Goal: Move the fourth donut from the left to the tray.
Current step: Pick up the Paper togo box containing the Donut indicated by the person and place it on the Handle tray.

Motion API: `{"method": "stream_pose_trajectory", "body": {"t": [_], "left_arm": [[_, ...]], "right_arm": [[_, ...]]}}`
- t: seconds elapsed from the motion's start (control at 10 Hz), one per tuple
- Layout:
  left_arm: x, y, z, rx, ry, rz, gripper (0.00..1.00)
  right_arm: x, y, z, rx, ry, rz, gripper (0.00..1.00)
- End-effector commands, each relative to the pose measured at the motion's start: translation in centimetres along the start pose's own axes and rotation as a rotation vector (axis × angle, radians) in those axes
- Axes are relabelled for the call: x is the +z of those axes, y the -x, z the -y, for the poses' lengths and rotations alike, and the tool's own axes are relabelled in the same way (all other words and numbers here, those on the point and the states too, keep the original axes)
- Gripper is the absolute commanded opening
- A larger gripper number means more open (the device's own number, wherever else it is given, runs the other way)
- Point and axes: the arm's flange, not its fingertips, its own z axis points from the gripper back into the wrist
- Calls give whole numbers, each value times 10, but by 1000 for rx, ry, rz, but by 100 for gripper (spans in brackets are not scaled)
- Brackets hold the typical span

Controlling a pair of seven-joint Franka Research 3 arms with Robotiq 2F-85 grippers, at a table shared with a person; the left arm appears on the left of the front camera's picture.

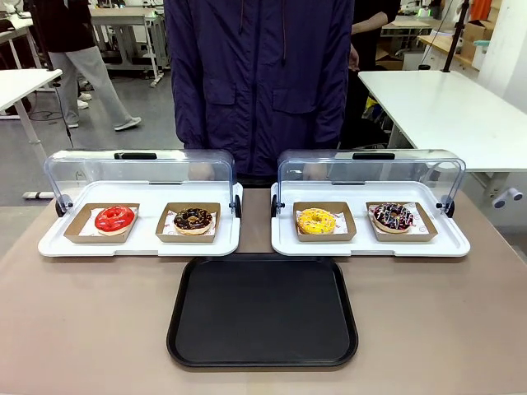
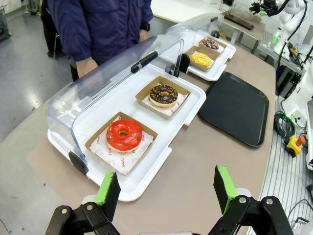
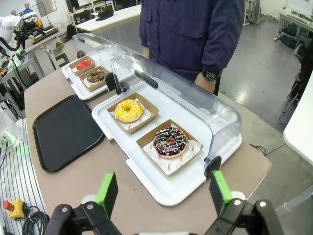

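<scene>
black tray (image 1: 262, 311), dark fourth donut (image 1: 393, 216) with pink-white sprinkles, yellow donut (image 1: 316, 220), red donut (image 1: 114, 219)

The left gripper (image 2: 166, 192), black with two fingers, hangs in the air above the left end of the brown table (image 2: 210, 156). Its jaws stand wide apart. The green pads (image 2: 108, 194) on its fingers face each other across the gap. The jaws are empty and touch nothing.

The right gripper (image 3: 164, 192), also black with two fingers, hangs in the air above the right end of the table. Its jaws stand wide apart too. Its green pads (image 3: 220, 192) face each other, and these jaws are empty as well.

Both grippers tilt down and point along the table toward its middle.
</scene>
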Motion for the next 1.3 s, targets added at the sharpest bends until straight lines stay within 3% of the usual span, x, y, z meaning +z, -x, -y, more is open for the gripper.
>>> {"method": "stream_pose_trajectory", "body": {"t": [0.0, 1.2], "left_arm": [[1, -1, 0, -7, 5, 9, 100], [1, -1, 0, -7, 5, 9, 100]], "right_arm": [[-1, -2, 4, 24, 1, 34, 100], [-1, -2, 4, 24, 1, 34, 100]]}}
